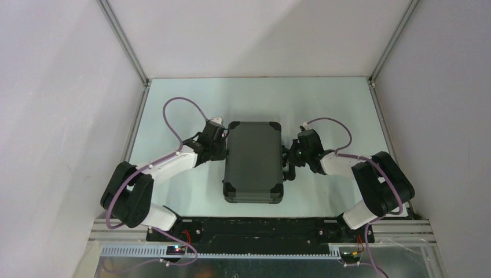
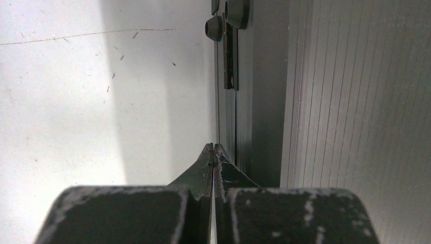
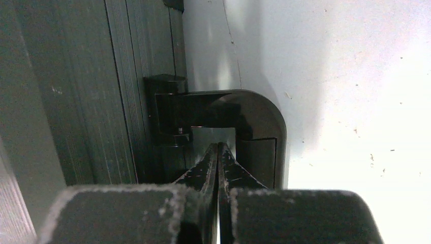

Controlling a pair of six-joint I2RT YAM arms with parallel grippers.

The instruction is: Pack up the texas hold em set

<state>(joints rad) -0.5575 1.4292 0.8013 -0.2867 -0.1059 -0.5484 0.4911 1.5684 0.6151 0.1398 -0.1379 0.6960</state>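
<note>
The left gripper (image 2: 213, 148) is pinched fully closed on nothing, its tips set at the seam along the left side of the case (image 1: 253, 161), short of a black fitting (image 2: 231, 56) farther along that edge. The right gripper (image 3: 218, 147), likewise closed and empty, points its tips into the opening of the handle (image 3: 256, 104) on the opposite side; whether they touch it cannot be told. The black case lies flat with its lid down at the middle of the pale table (image 1: 191, 104), corners capped in black, ribbed sides showing, one arm reaching in low from each side
</note>
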